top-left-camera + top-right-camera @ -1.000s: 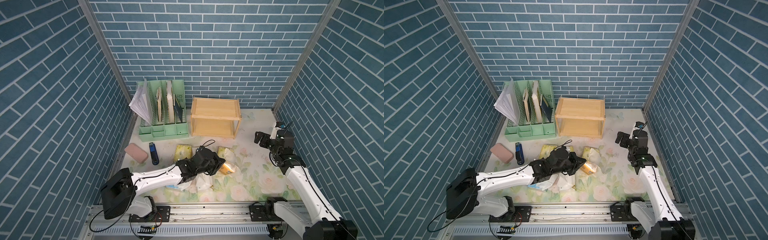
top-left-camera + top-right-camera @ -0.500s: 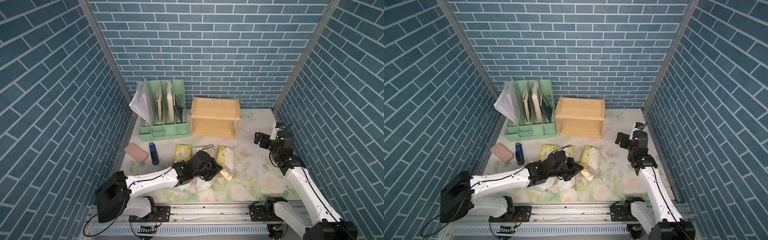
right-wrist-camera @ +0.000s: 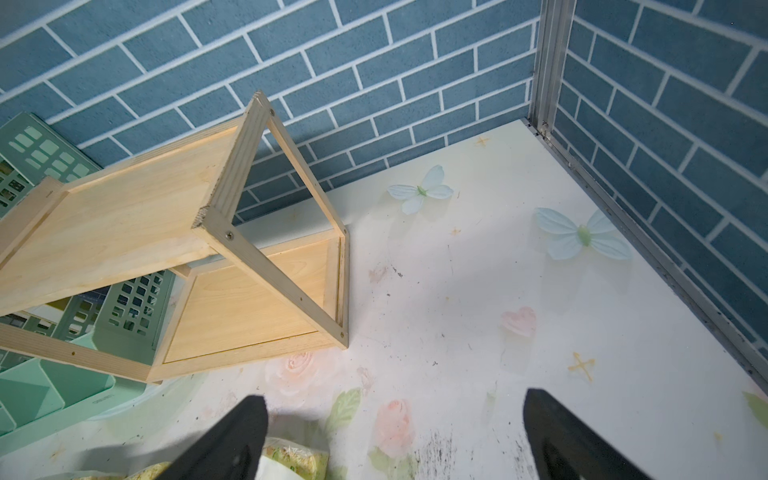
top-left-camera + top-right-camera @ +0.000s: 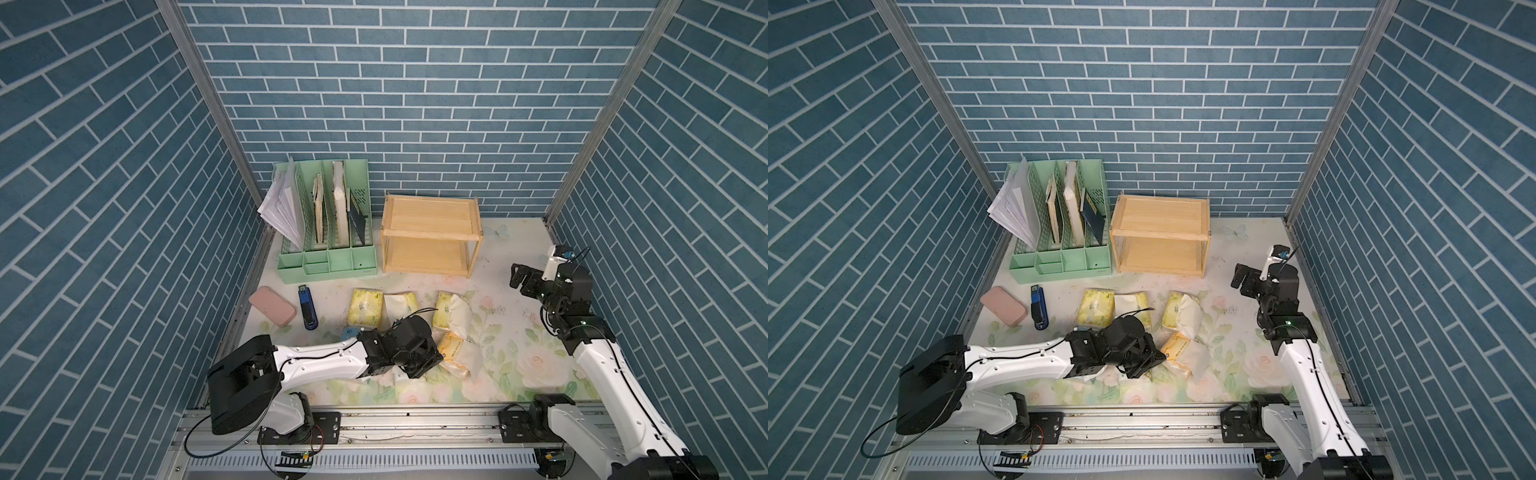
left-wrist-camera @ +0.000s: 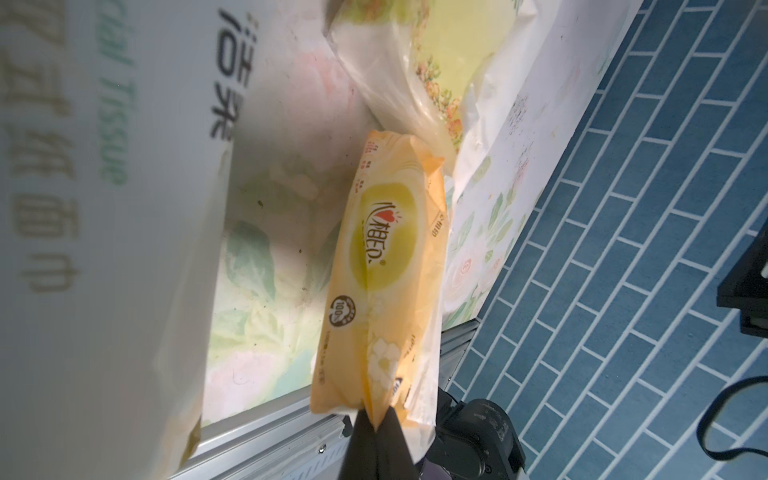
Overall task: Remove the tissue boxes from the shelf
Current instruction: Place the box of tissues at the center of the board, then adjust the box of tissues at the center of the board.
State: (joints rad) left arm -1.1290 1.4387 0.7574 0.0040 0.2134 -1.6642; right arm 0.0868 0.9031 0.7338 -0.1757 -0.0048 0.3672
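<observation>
The wooden shelf [image 4: 430,216] [image 4: 1160,216] [image 3: 124,216] stands at the back wall with both boards bare. Several tissue boxes lie on the floral mat in front of it: pale yellow packs [image 4: 365,305] [image 4: 451,311] [image 4: 1096,307] and an orange-yellow one [image 4: 451,347] [image 4: 1177,347] [image 5: 386,266]. My left gripper [image 5: 376,424] [image 4: 432,359] is shut on the end seam of the orange-yellow pack. A white pack [image 5: 104,208] fills the side of the left wrist view. My right gripper [image 3: 390,407] [image 4: 519,282] [image 4: 1239,280] hangs open over the mat, right of the shelf, holding nothing.
A mint-green file organizer [image 4: 328,262] with papers stands left of the shelf. A pink case [image 4: 272,309] and a blue stapler [image 4: 307,307] lie near the left wall. Brick walls close in three sides. A metal rail [image 4: 415,424] runs along the front.
My left gripper has drawn down and back toward the front, dragging the orange-yellow pack with it. The right arm has stayed still.
</observation>
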